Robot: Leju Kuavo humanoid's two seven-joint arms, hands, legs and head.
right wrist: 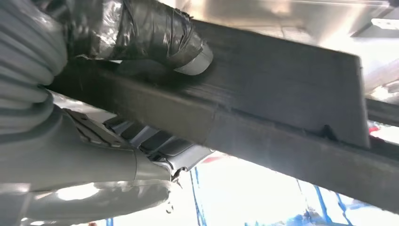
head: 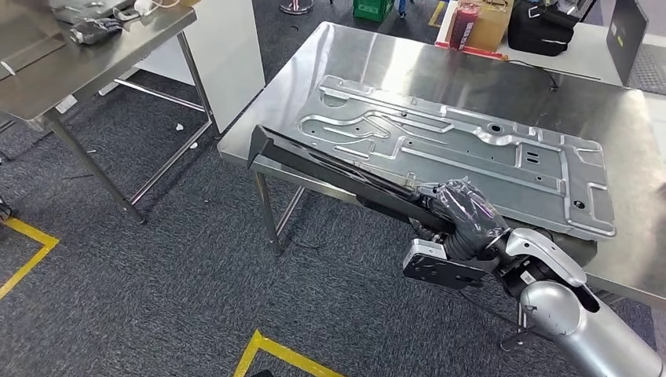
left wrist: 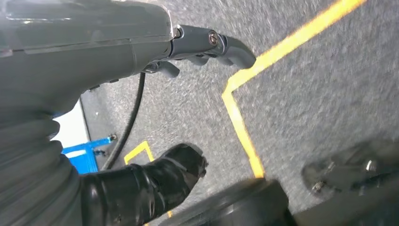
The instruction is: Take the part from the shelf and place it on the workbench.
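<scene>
Evidently no legible writing on part (head: 338, 169).

Right arm (head: 585, 326): silver, rounded shell, glossy, with a lighter cap at the wrist and a flat black bracket bolted beside it. Right hand (head: 465, 216): dark fingers wrapped in shiny, crinkled black film or tape; one fingertip (right wrist: 195, 59) shows pale grey. Grey ribbed cover (right wrist: 23, 70) behind it. Left hand (left wrist: 141, 108): smooth grey thumb with a screw at its pivot, ribbed grey cuff, dark tape-wrapped finger (left wrist: 155, 181), thin black cable (left wrist: 133, 117) trailing.
</scene>
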